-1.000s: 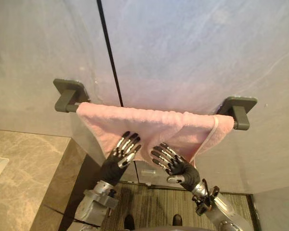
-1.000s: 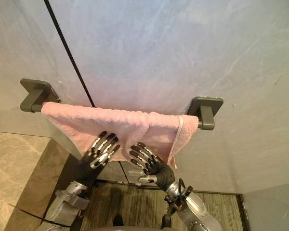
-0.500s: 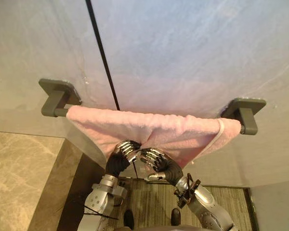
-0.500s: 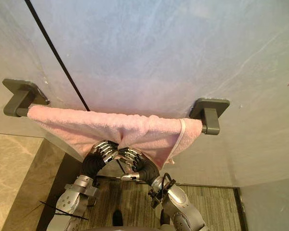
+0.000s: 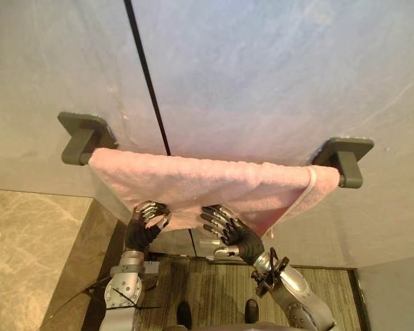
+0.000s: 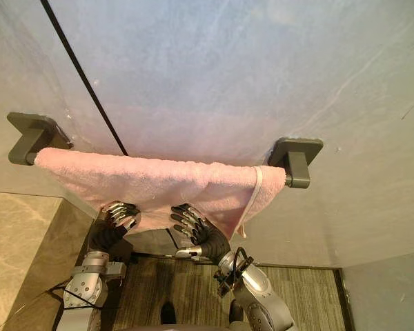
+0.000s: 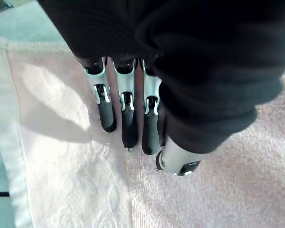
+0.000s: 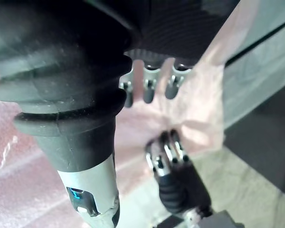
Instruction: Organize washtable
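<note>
Pink terry, the towel (image 5: 214, 186) hangs folded over a rail on the wall (image 5: 276, 69), spread nearly from the left bracket (image 5: 83, 134) to the right bracket (image 5: 345, 158). Its pale hem (image 5: 300, 200) runs down at a slant from the right end.

Both my hands are up at the lower edge, only a little apart from each other. My left hand (image 5: 145, 219) is under the towel's left part. Its fingers (image 7: 128, 123) are open, dark tips against the cloth, and the thumb is beside them over the same pink pile, so I have no hold of the edge there. My right hand (image 5: 233, 233) sits nearer the middle, just left of where the hem comes down. Its fingers (image 8: 148, 92) are spread and only loosely bent, tips resting against the towel's face. The thumb (image 5: 212, 252) stands off below them, clear of the cloth. That hand closes on nothing.

Both brackets are dark grey and the wall is pale grey stone, split by a black seam (image 5: 148, 76) that runs down behind the towel. Beige marble, the counter (image 5: 34, 255), lies at my lower left, and a striped floor (image 5: 214, 289) shows below my hands.
</note>
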Robot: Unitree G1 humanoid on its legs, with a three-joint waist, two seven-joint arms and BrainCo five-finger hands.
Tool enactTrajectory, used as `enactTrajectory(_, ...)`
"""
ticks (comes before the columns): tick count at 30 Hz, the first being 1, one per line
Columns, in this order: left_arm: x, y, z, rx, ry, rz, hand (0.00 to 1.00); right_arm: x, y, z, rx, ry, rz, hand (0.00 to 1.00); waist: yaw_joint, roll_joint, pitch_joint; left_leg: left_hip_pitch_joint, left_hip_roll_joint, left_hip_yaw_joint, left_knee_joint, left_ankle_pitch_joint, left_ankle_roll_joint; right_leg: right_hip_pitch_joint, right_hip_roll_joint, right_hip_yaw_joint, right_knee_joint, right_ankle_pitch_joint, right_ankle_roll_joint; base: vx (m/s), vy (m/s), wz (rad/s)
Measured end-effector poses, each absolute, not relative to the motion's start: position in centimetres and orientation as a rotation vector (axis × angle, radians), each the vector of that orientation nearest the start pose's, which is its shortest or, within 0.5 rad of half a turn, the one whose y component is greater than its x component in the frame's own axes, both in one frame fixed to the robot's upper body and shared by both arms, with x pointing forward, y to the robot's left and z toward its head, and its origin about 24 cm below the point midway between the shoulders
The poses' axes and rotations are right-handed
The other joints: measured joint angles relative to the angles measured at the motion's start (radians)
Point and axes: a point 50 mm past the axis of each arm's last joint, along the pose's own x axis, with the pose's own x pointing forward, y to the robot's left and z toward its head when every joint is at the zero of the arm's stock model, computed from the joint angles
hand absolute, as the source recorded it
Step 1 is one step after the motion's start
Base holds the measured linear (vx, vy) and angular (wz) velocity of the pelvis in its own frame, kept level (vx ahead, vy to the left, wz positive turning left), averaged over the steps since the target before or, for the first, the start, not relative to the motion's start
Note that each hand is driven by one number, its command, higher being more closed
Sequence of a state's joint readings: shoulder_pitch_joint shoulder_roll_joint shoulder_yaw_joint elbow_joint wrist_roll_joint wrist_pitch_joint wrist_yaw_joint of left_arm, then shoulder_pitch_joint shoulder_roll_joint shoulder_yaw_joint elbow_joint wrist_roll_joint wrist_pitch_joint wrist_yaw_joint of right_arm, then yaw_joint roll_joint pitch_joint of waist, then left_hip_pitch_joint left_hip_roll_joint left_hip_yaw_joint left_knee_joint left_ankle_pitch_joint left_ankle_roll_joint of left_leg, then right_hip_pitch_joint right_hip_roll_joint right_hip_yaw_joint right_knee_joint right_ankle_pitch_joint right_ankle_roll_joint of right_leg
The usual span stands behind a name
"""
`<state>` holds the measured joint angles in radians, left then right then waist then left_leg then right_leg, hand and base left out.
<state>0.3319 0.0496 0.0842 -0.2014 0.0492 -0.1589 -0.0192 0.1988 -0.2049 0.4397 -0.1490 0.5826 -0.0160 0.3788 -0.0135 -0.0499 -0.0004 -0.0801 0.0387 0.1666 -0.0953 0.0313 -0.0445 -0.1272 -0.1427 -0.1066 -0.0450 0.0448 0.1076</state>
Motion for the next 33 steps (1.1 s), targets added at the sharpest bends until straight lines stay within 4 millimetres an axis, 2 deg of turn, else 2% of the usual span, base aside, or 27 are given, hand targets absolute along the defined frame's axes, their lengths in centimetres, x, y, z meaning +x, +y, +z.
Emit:
enactTrajectory(6, 18.1, 20.9, 3.8, 0.14, -0.037, 0.192, 0.0, 18.0, -9.1, 2.9, 0.486, 0.1, 0.672, 0.0, -0.003, 0.0, 0.0, 0.001, 0.0, 0.0, 0.0, 0.0, 0.0, 0.0, 0.0, 0.0, 0.0, 0.0, 0.0, 0.0, 0.0, 0.0)
enactTrajectory(14, 18.0, 21.2, 3.8, 0.115, -0.038, 0.209, 0.0, 17.3, -9.6, 1.9, 0.496, 0.155, 0.651, 0.0, -0.002, -0.002, -0.003, 0.006, 0.0, 0.0, 0.0, 0.0, 0.0, 0.001, 0.0, 0.0, -0.001, 0.0, 0.0, 0.0, 0.0, 0.0)
enactTrajectory(17, 18.0, 21.0, 3.2, 0.083, -0.018, 0.203, 0.0, 16.5, -9.7, -1.4, 0.506, 0.305, 0.638, 0.0, -0.001, -0.003, -0.013, 0.007, 0.0, -0.001, 0.0, 0.0, 0.0, 0.002, 0.0, -0.001, -0.001, 0.0, 0.0, 0.0, 0.0, 0.0)
enactTrajectory(18, 18.0, 20.9, 2.7, 0.07, 0.004, 0.197, 0.0, 15.7, -10.1, -3.4, 0.492, 0.402, 0.618, 0.0, 0.0, -0.003, -0.019, 0.007, 0.0, -0.001, 0.0, 0.0, 0.0, 0.003, -0.001, -0.001, -0.002, 0.0, 0.0, 0.0, 0.0, 0.0)
enactTrajectory(20, 17.8, 20.7, 1.4, 0.064, 0.057, 0.177, 0.0, 14.8, -10.7, -6.0, 0.431, 0.532, 0.59, 0.0, 0.003, -0.001, -0.027, 0.007, -0.001, -0.007, 0.0, 0.001, 0.0, 0.012, -0.001, -0.005, -0.012, 0.003, 0.001, 0.0, -0.001, 0.07)
enactTrajectory(22, 17.2, 20.2, -2.0, 0.046, 0.209, 0.142, 0.0, 12.8, -12.5, -9.8, 0.327, 0.734, 0.525, 0.0, 0.002, 0.005, -0.033, 0.013, -0.002, -0.011, 0.0, 0.001, 0.0, 0.027, -0.001, -0.01, -0.028, 0.011, 0.0, -0.02, -0.011, 0.06)
enactTrajectory(23, 17.0, 20.0, -2.8, 0.04, 0.248, 0.135, 0.0, 12.4, -12.9, -10.5, 0.308, 0.772, 0.505, 0.0, 0.003, 0.006, -0.033, 0.014, -0.002, -0.012, 0.0, 0.001, 0.0, 0.031, 0.0, -0.011, -0.029, 0.011, 0.0, -0.03, -0.017, 0.04)
enactTrajectory(25, 15.6, 19.6, -6.5, 0.012, 0.434, 0.116, 0.0, 10.9, -15.0, -12.7, 0.235, 0.901, 0.405, 0.0, 0.003, 0.01, -0.033, 0.022, -0.001, -0.016, 0.0, 0.001, 0.0, 0.039, 0.001, -0.016, -0.032, 0.011, 0.0, -0.04, -0.014, 0.04)
enactTrajectory(26, 15.0, 19.6, -7.5, 0.006, 0.488, 0.117, 0.0, 10.6, -15.5, -13.1, 0.226, 0.929, 0.377, 0.0, 0.002, 0.01, -0.033, 0.023, -0.001, -0.016, 0.0, 0.001, 0.0, 0.04, 0.001, -0.017, -0.033, 0.011, 0.0, -0.04, -0.013, 0.01)
enactTrajectory(27, 13.9, 19.6, -9.3, -0.006, 0.587, 0.128, 0.0, 9.9, -16.3, -13.9, 0.21, 0.983, 0.322, 0.0, 0.002, 0.012, -0.033, 0.025, -0.001, -0.017, 0.0, 0.001, 0.0, 0.044, 0.001, -0.018, -0.037, 0.013, -0.001, 0.0, 0.0, 0.0)
enactTrajectory(28, 13.3, 19.7, -10.2, -0.011, 0.634, 0.136, 0.0, 9.7, -16.7, -14.3, 0.208, 1.006, 0.289, 0.0, 0.002, 0.012, -0.033, 0.026, -0.001, -0.017, 0.0, 0.001, 0.0, 0.049, 0.001, -0.019, -0.044, 0.016, -0.002, 0.0, 0.0, 0.0)
enactTrajectory(30, 10.1, 20.6, -13.5, -0.043, 0.84, 0.225, 0.0, 8.7, -18.0, -15.6, 0.212, 1.088, 0.148, 0.0, 0.001, 0.015, -0.031, 0.037, -0.002, -0.022, 0.0, 0.001, 0.0, 0.067, 0.001, -0.025, -0.053, 0.02, -0.002, -0.02, -0.017, 0.06)
enactTrajectory(31, 9.2, 20.9, -14.1, -0.05, 0.89, 0.26, 0.0, 8.5, -18.3, -15.9, 0.216, 1.107, 0.106, 0.0, 0.002, 0.016, -0.03, 0.042, -0.002, -0.024, 0.0, 0.001, 0.0, 0.073, 0.001, -0.027, -0.053, 0.02, -0.002, -0.02, -0.019, 0.09)
enactTrajectory(33, 6.2, 21.7, -15.7, -0.091, 1.034, 0.389, 0.0, 7.3, -19.5, -16.6, 0.246, 1.174, -0.04, 0.0, 0.005, 0.019, -0.027, 0.056, -0.002, -0.029, 0.0, 0.0, 0.0, 0.092, 0.001, -0.032, -0.053, 0.018, -0.004, -0.01, -0.015, 0.09)
